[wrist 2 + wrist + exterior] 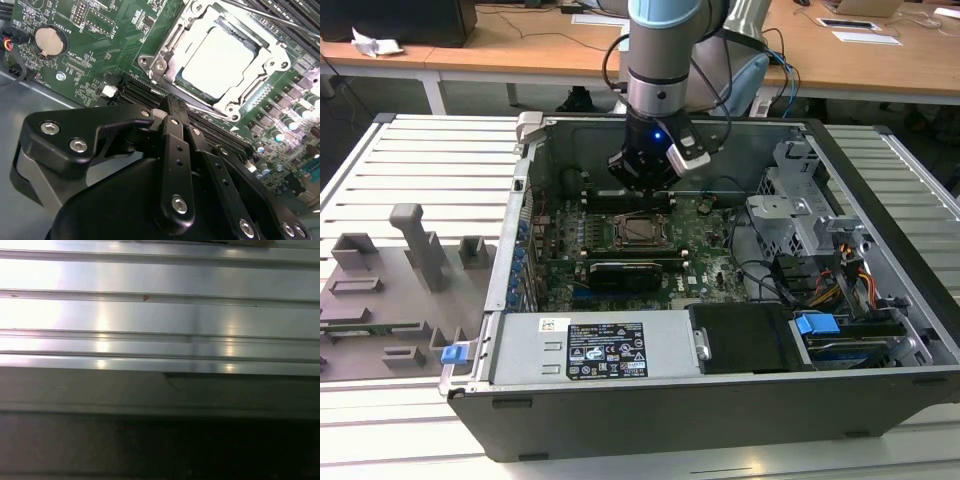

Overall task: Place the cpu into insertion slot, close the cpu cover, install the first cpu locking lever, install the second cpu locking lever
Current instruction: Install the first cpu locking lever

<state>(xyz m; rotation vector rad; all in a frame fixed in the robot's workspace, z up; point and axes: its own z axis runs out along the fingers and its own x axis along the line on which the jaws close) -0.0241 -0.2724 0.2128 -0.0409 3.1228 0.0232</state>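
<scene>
One open computer case (880, 330) on my slatted aluminium table (430, 170), motherboard (710, 250) facing up inside it.

Item 1, gripper (167, 107): I see it hanging over the board at the far side of the socket area in the exterior view (642, 178). In the second wrist view its two black fingers (175, 145) lie pressed side by side with no gap, so I log the jaws as closed, with nothing between them.

Item 2, cpu (220, 62): pale silver square, seated in the insertion slot (167, 47), just beyond the jaw tips and apart from them.

Item 3, cpu cover (265, 60): thin metal frame lying flat around the chip, its cut-out showing the chip's top. Whether the locking levers are latched, I cannot tell.

Item 4, long black memory slots (210, 127): beneath the fingers, beside the socket.

Item 5, coin battery (49, 41): on the board, well off to one side of the jaws.

Item 6, grey fixture tray (390, 290): outside the case, at the exterior view's left.
</scene>
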